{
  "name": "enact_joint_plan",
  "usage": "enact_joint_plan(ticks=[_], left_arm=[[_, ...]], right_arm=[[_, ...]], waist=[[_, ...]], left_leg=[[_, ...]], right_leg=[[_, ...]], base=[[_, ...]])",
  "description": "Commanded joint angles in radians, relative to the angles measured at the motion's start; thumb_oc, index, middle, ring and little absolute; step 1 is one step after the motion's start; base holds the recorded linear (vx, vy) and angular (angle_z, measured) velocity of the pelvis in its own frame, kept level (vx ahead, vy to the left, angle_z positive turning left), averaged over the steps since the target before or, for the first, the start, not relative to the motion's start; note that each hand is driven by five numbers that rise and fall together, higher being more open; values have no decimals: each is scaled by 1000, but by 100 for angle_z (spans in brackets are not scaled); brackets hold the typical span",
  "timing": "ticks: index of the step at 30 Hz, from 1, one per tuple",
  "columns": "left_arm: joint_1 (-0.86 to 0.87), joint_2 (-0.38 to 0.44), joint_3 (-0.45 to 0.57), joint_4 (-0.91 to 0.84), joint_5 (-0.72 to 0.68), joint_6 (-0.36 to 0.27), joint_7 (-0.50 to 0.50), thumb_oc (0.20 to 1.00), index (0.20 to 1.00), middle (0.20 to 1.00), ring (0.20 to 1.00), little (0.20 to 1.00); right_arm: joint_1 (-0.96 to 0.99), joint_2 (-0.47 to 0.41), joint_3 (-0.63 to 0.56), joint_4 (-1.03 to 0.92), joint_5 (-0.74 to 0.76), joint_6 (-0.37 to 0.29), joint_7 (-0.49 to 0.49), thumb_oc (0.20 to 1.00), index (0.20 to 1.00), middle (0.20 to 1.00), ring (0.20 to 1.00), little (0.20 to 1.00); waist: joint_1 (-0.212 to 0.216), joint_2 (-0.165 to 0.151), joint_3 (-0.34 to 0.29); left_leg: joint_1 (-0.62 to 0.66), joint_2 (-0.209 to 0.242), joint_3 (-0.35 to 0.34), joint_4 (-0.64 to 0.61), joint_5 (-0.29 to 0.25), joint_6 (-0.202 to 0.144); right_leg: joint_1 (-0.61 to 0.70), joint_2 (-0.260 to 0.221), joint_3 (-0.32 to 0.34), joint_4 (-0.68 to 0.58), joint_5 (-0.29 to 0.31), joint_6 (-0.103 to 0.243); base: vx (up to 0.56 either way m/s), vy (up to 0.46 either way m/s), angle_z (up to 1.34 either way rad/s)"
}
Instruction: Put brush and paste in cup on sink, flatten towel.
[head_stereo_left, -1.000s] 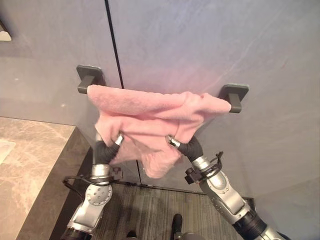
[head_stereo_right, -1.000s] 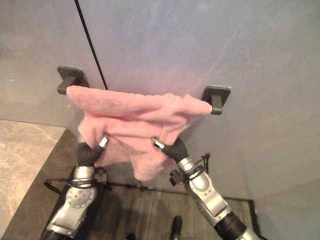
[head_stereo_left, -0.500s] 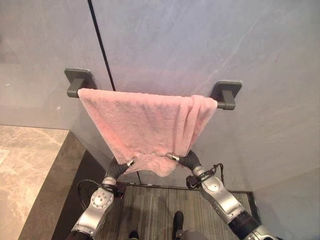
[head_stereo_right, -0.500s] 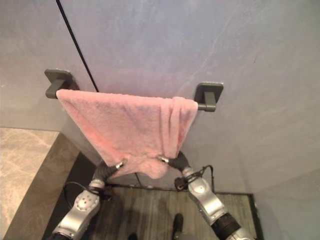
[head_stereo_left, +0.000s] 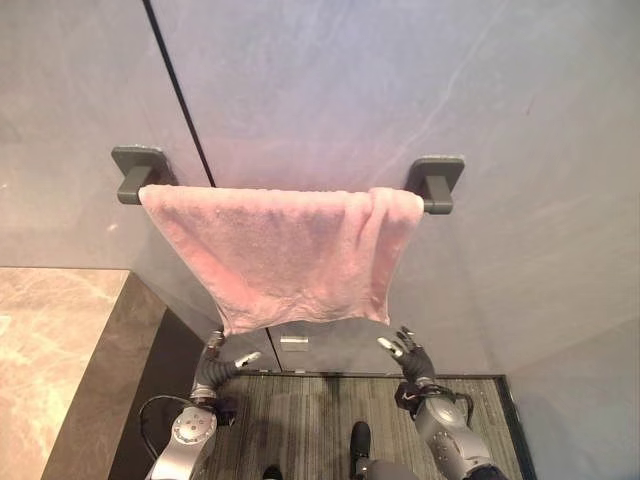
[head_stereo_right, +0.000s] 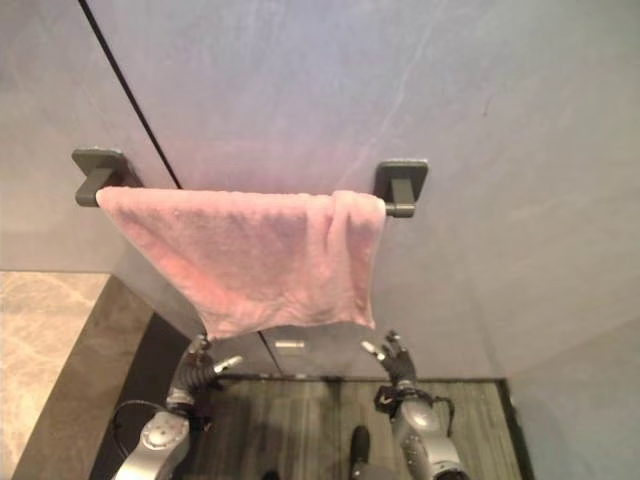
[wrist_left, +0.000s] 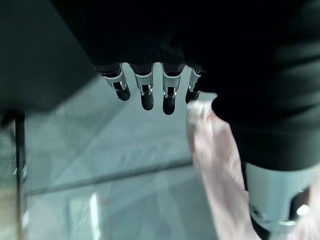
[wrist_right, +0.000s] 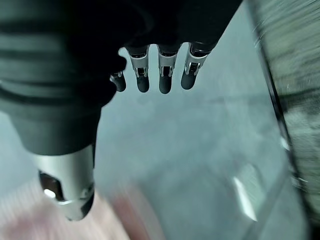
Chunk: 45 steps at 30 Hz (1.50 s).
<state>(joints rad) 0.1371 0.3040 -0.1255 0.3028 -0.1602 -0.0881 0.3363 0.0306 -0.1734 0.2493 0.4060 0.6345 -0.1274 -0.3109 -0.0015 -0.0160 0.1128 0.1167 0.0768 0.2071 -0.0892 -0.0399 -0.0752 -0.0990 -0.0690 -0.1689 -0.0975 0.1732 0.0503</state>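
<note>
Nearest, below the pink towel (head_stereo_left: 290, 255), a strip of dark striped floor (head_stereo_left: 310, 425) runs along the foot of the wall, and to the towel's lower left a beige marbled counter (head_stereo_left: 50, 350) with a dark side panel is cut off by the frame edge. Just under the towel's hanging hem the left hand (head_stereo_left: 228, 360) and the right hand (head_stereo_left: 404, 350) hover apart from the cloth, both with fingers straight and spread, holding nothing; each wrist view shows its row of dark-tipped fingers (wrist_left: 147, 95) extended. The towel hangs spread over a dark bar between two dark wall brackets (head_stereo_left: 437, 180), mostly flat, with some bunched folds near its right end; the bar itself is covered by the cloth. Behind the towel is a grey stone-look wall (head_stereo_left: 350, 90) crossed by a thin dark seam (head_stereo_left: 180, 95).
</note>
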Motion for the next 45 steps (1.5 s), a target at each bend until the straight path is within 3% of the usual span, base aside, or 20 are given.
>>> enact_joint_plan(ticks=[1, 2, 4, 6, 9, 14, 17, 22, 27, 34, 39, 45], left_arm=[[-40, 32, 49, -47, 26, -98, 164, 1000, 1000, 1000, 1000, 1000], [-39, 31, 49, -48, 27, -98, 165, 1000, 1000, 1000, 1000, 1000], [-35, 53, 122, -139, 130, -123, 277, 1000, 1000, 1000, 1000, 1000], [-36, 59, 133, -154, 166, -122, 300, 1000, 1000, 1000, 1000, 1000], [-32, 120, 217, -285, 347, -166, 394, 1000, 1000, 1000, 1000, 1000], [-49, 178, 285, -398, 522, -194, 468, 1000, 1000, 1000, 1000, 1000], [-59, 250, 327, -477, 680, -188, 499, 1000, 1000, 1000, 1000, 1000], [-65, 377, 345, -516, 769, -221, 471, 1000, 1000, 1000, 1000, 1000], [-43, 597, 327, -529, 814, -271, 380, 1000, 1000, 1000, 1000, 1000], [-53, 708, 262, -495, 822, -301, 293, 1000, 1000, 1000, 1000, 1000], [-52, 735, 245, -482, 804, -322, 222, 1000, 1000, 1000, 1000, 1000], [-22, 826, 216, -459, 800, -349, 114, 1000, 1000, 1000, 1000, 1000]], right_arm=[[-20, -4, -59, -127, -28, -145, -109, 1000, 1000, 1000, 1000, 1000], [-20, -3, -59, -128, -29, -145, -110, 1000, 1000, 1000, 1000, 1000], [14, -58, -112, -259, -202, -175, -199, 1000, 1000, 1000, 1000, 1000], [15, -69, -119, -292, -244, -186, -216, 1000, 1000, 1000, 1000, 1000], [41, -184, -183, -482, -582, -206, -286, 1000, 1000, 1000, 1000, 1000], [19, -296, -205, -630, -876, -216, -337, 1000, 1000, 1000, 1000, 1000], [-8, -425, -220, -708, -1137, -177, -377, 1000, 1000, 1000, 1000, 1000], [-86, -512, -171, -768, -1188, -196, -317, 1000, 1000, 1000, 1000, 1000], [-194, -674, -51, -788, -1239, -215, -220, 1000, 1000, 1000, 1000, 1000], [-386, -771, 130, -756, -1257, -213, -104, 1000, 1000, 1000, 1000, 1000], [-408, -784, 157, -732, -1256, -203, -46, 1000, 1000, 1000, 1000, 1000], [-335, -792, 115, -721, -1234, -208, -8, 1000, 1000, 1000, 1000, 1000]], waist=[[-9, -1, 13], [-9, -1, 13], [-16, 0, 15], [-18, -1, 13], [-24, -3, 9], [-23, -8, -4], [-15, -10, -12], [-7, -11, -23], [5, -10, -29], [16, -11, -31], [11, -10, -32], [-2, -6, -29]], left_leg=[[-112, 3, 44, 2, 105, 0], [-112, 3, 44, 2, 105, 0], [-103, 5, 46, 2, 99, -2], [-107, 5, 46, 2, 102, -3], [-100, 8, 46, 2, 97, -6], [-97, 12, 47, 2, 95, -12], [-89, 14, 44, 2, 88, -17], [-89, 14, 41, 2, 89, -21], [-84, 14, 39, 2, 89, -23], [-79, 14, 40, 2, 90, -26], [-78, 12, 40, 2, 89, -26], [-75, 9, 40, 2, 88, -24]], right_leg=[[127, -75, -13, 10, -66, 97], [128, -75, -13, 10, -66, 97], [134, -76, -14, 10, -71, 99], [130, -76, -15, 10, -69, 99], [137, -77, -14, 10, -72, 102], [140, -77, -11, 10, -76, 106], [149, -77, -11, 10, -80, 110], [150, -78, -16, 10, -79, 114], [154, -79, -19, 10, -79, 118], [159, -81, -22, 10, -79, 122], [160, -83, -25, 10, -79, 123], [163, -85, -24, 10, -76, 126]], base=[[0, 0, 0], [0, 0, 0], [0, 0, 0], [0, 0, 0], [0, 0, 0], [10, -5, -6], [23, -9, -4], [0, 0, 0], [0, 0, 0], [0, 0, 0], [0, 0, 0], [0, 0, 0]])
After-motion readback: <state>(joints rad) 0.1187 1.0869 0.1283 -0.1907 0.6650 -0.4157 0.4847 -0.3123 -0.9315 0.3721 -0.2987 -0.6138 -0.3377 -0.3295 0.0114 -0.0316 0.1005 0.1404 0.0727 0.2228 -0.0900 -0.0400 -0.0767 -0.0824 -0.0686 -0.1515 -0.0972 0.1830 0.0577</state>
